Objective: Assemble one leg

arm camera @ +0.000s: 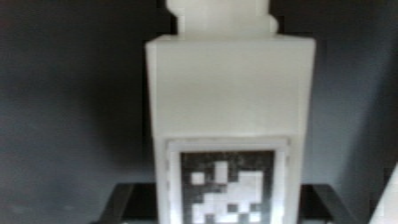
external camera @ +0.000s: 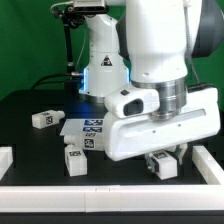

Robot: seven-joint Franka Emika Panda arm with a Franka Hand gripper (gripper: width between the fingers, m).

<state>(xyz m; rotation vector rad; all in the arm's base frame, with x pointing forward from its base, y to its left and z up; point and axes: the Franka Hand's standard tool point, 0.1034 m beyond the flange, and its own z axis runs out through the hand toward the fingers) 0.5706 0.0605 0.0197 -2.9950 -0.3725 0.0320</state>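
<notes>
In the wrist view a leg (arm camera: 222,95) fills the picture: a white rectangular block with a narrower peg at its far end and a black-and-white tag (arm camera: 226,180) on its near face. It sits between my gripper's (arm camera: 226,206) dark fingers (arm camera: 135,200), which press its two sides. In the exterior view my gripper (external camera: 165,160) hangs low over the black table at the right, shut on that leg (external camera: 164,165). Three more legs lie at the exterior view's left: one (external camera: 42,119) further back and two (external camera: 73,158) (external camera: 89,143) close together.
The marker board (external camera: 86,125) lies flat on the table behind the two nearer legs. A white rail (external camera: 100,197) runs along the front edge, with white blocks at the left (external camera: 5,158) and right (external camera: 207,160) edges. The arm's base (external camera: 103,60) stands at the back.
</notes>
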